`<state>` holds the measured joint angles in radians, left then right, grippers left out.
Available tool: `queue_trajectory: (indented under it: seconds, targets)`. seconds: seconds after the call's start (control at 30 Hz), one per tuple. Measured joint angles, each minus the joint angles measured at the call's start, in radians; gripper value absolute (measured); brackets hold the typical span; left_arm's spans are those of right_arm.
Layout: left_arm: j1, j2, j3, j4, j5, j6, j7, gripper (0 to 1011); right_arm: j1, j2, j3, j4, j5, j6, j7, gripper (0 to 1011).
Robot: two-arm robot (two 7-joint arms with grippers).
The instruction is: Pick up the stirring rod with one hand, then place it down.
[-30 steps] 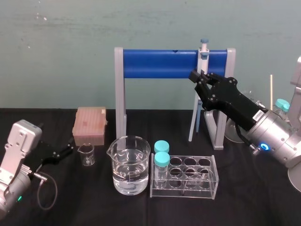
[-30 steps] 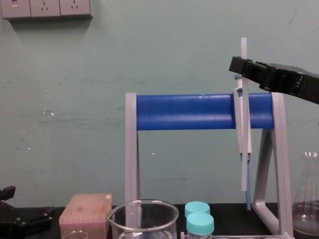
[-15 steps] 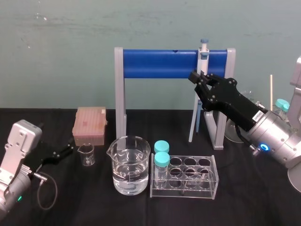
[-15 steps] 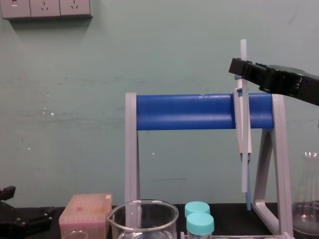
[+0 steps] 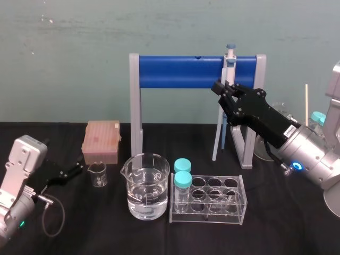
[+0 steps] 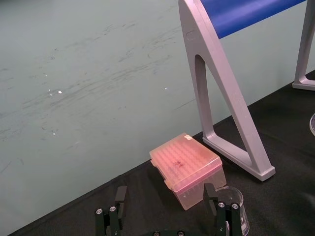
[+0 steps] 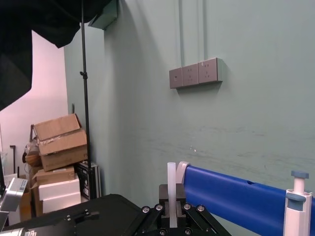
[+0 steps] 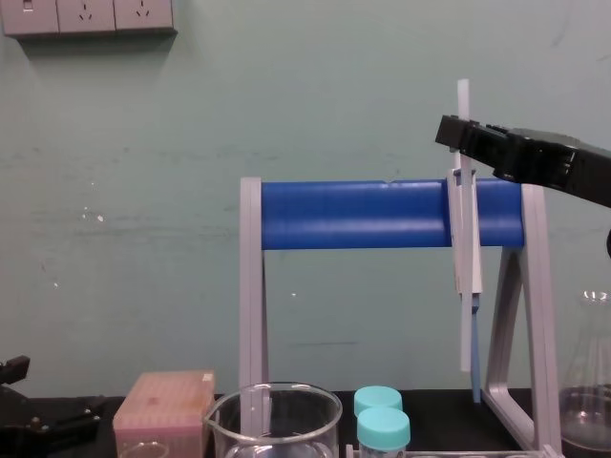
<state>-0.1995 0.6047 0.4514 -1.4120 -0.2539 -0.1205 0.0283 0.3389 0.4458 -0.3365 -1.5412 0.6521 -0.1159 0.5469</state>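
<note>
Here, stirring rod [image 5: 217, 139] near-upright in right gripper [image 5: 223, 90], beside pipette [image 5: 230, 61].

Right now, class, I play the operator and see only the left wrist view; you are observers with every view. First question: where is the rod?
Observer: The right gripper holds the rod upright in front of the stand's blue bar.
Operator: Is its lower end on the table?
Observer: No. In the chest view it hangs above the table.
Operator: My left gripper sits open by the pink box. What is near the rod?
Observer: The pipette hangs on the bar just behind it. I cannot tell whether they touch.
</note>
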Motion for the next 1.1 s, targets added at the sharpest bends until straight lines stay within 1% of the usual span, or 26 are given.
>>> queue_trajectory:
  seconds: [0.8,1.1]
  targets:
    - [0.0,0.0,0.0,0.0,0.0,0.0,0.0,1000,0.009,-0.003,-0.007,0.014,0.0,-0.001,0.006,71]
    - [0.0,0.0,0.0,0.0,0.0,0.0,0.0,1000,0.01,0.003,-0.014,0.024,0.0,-0.003,0.026,71]
